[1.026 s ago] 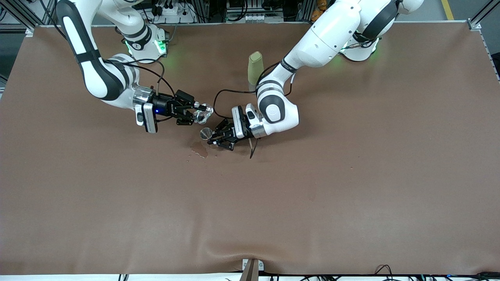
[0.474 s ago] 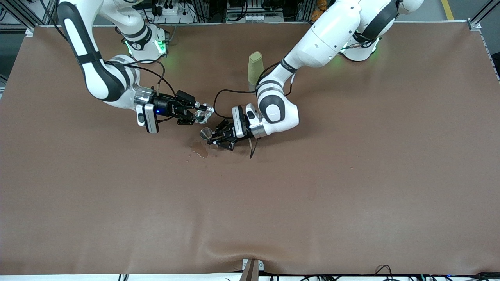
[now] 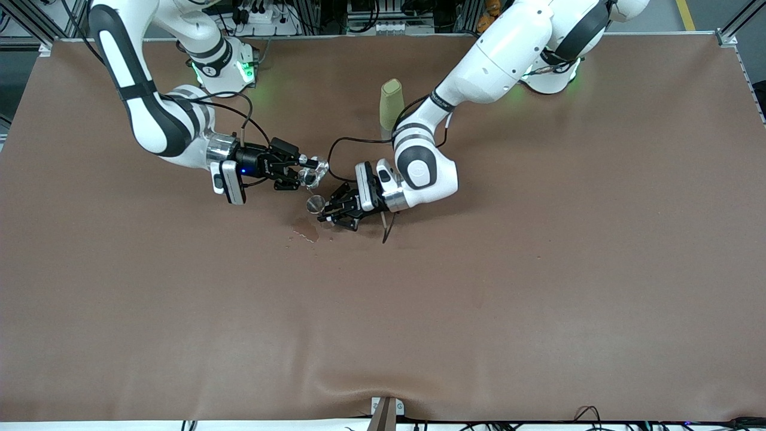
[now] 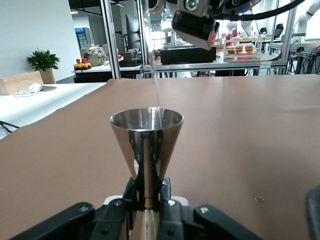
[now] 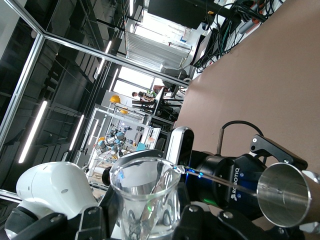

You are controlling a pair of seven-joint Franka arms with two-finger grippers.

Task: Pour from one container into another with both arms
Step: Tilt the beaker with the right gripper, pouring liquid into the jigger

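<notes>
Right now your right gripper (image 3: 301,169) is clamped on the tiny clear glass cup (image 3: 312,173), tilted over the silvery cone-shaped jigger (image 3: 315,205). Your left gripper (image 3: 328,211) pinches that jigger's narrow waist, above a wet patch (image 3: 306,230) on the brown cloth.

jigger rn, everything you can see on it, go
The jigger is a small silvery metal piece, two cones joined at a narrow waist, with a round open rim on top and a mirror-like finish. It stands upright in the air, clamped at the waist by the shut jaws of the left gripper, above a wet patch on the table. A thin stream of clear liquid falls into its upper cone from the tilted glass cup held above it by the right gripper. Its lower cone is mostly hidden.
</notes>
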